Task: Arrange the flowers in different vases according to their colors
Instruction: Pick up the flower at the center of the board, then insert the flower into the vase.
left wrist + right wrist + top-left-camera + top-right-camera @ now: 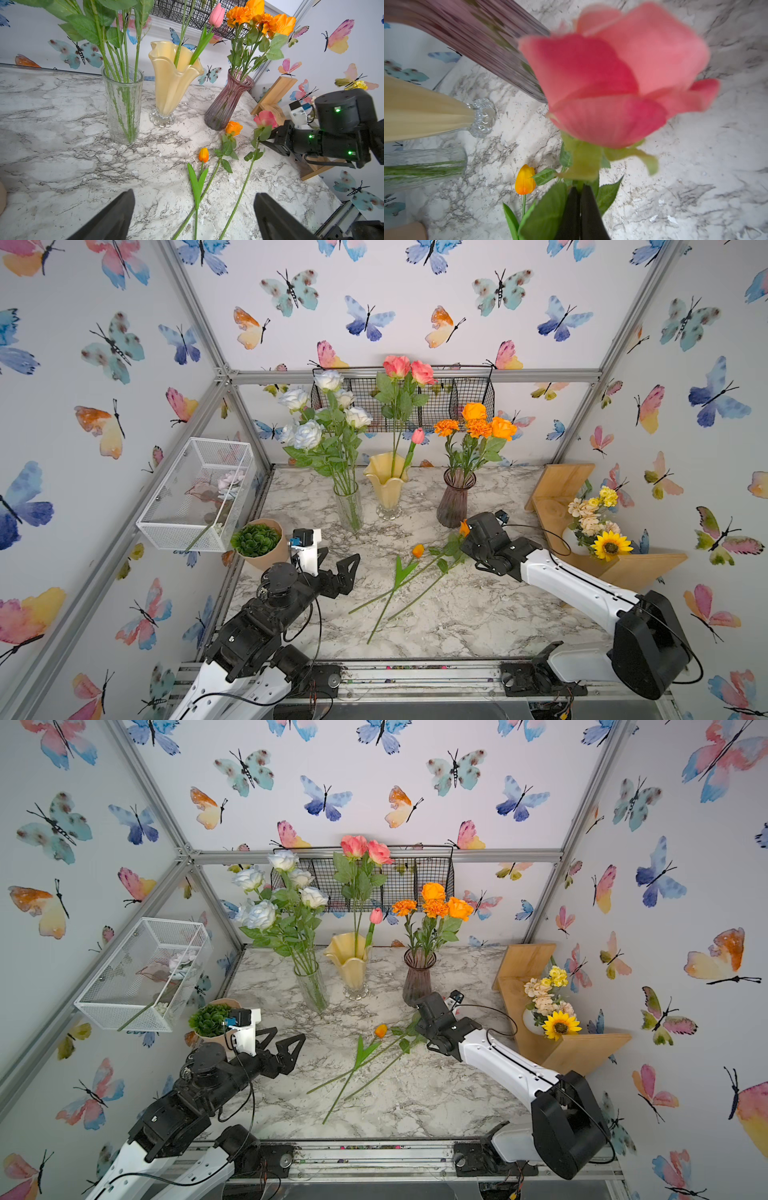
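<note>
Three vases stand in a row at the back: a clear glass cylinder (348,502) with white roses (309,433), a yellow wavy vase (386,485) with pink roses (409,366) and a pink tulip (417,435), and a purple ribbed vase (455,499) with orange flowers (478,423). An orange tulip (418,550) and an orange rose (233,127) lie on the marble. My right gripper (580,187) is shut on the stem of a pink rose (612,79) just under its head, beside the purple vase. In a top view the gripper hides that rose. My left gripper (194,195) hangs open over the lower stems, holding nothing.
A succulent in a tan pot (257,541) sits at the table's left edge beside my left arm. A white wire basket (195,493) hangs on the left wall, a black wire basket (415,400) on the back wall. A wooden shelf (557,489) with a sunflower bouquet (598,522) fills the right side.
</note>
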`<state>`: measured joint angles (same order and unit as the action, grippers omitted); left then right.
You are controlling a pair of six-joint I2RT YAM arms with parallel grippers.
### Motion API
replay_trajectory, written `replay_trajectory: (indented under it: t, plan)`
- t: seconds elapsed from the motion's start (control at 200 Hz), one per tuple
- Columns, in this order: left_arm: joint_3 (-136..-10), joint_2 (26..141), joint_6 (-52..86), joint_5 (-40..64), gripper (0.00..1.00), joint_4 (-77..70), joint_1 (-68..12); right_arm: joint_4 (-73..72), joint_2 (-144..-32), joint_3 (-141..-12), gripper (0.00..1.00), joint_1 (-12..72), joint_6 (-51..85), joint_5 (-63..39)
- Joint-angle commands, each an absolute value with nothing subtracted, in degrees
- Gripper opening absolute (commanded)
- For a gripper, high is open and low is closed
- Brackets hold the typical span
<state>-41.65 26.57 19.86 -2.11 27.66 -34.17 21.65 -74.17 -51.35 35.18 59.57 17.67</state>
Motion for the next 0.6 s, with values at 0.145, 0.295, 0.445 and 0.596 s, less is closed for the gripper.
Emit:
replay_trajectory:
  t: [0.145,0.295,0.445,0.596]
  plan:
    - [-43.48,28.55,18.80,4.59,0.97,27.43,-33.93,10.24,-63.87,-55.28,0.02,34.89,43.27,20.56]
    - [-45.70,29.71,18.56,5.01,0.98,28.73,-33.93,6.97,-64.01,-63.21,0.02,34.89,32.90,18.93]
    - [-43.57,29.19,18.66,6.65,0.99,28.76,-33.93,0.87,-66.53,-70.33,0.02,34.98,25.27,15.89]
    - [-42.59,27.88,18.83,4.28,0.99,28.10,-33.93,-7.27,-71.52,-76.94,0.02,36.59,15.64,15.07]
